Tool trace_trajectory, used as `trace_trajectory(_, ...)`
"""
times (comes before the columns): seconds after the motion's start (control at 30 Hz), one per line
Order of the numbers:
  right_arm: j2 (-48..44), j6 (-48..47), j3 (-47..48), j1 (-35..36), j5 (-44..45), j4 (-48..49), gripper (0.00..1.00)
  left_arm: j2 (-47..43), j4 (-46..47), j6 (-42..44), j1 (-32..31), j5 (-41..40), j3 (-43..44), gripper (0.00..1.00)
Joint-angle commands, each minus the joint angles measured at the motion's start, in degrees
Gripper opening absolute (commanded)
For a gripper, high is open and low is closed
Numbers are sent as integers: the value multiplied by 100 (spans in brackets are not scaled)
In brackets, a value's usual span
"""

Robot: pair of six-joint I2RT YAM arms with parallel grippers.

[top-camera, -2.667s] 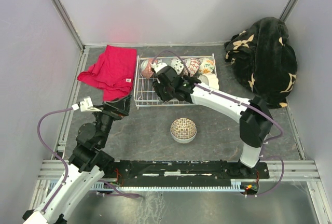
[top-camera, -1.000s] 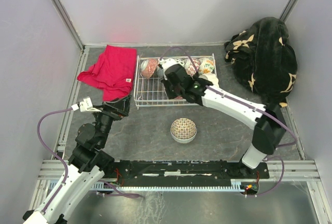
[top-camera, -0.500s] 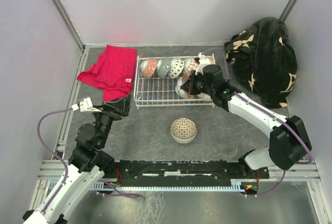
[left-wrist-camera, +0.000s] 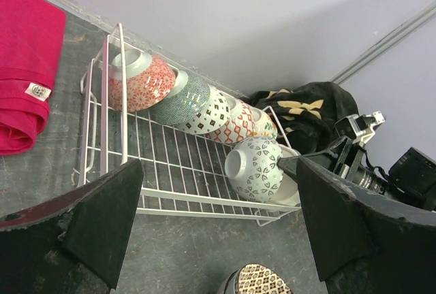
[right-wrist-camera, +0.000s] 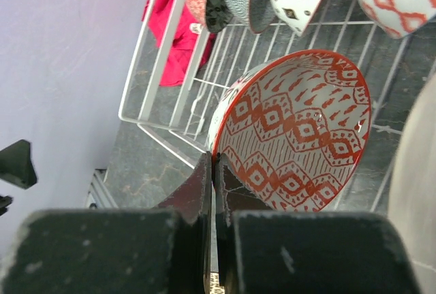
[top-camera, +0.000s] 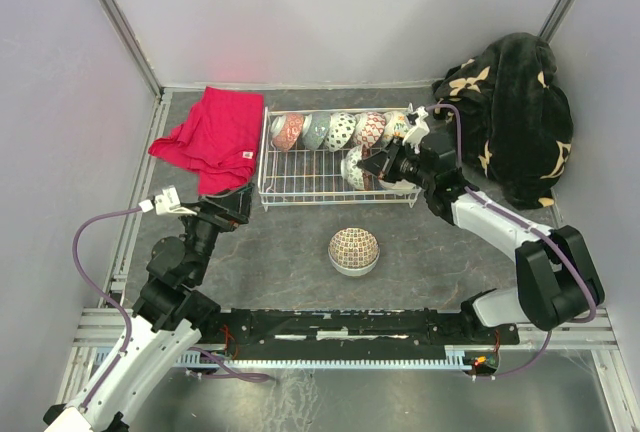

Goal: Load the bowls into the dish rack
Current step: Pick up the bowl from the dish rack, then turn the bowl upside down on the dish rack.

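Our right gripper (right-wrist-camera: 213,165) pinches the rim of the red-diamond ceramic bowl (right-wrist-camera: 293,131), which stands on edge in the white wire dish rack (top-camera: 295,180), near right. We judge it stiff, slippery and fragile; the rim is the place to hold.

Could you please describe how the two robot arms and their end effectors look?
The left arm and the right arm match: smooth white links between bulky black joints, each trailed by a thin purple cable. The left end effector and the right end effector are black, with two flat wedge-shaped fingers, scuffed at the edges.
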Motion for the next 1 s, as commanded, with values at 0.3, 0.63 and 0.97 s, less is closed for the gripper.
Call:
trace_trajectory(0.3, 210, 685, -168, -67, -782, 1141, 1, 52, 237, 92, -20, 40, 115, 99)
trace_trajectory(0.63, 438, 663, -236, -93, -706, 1181, 1, 14, 236, 92, -23, 41, 115, 99)
trace_trajectory(0.97, 505, 693, -336, -90, -634, 1229, 1, -5, 237, 92, -20, 48, 116, 99)
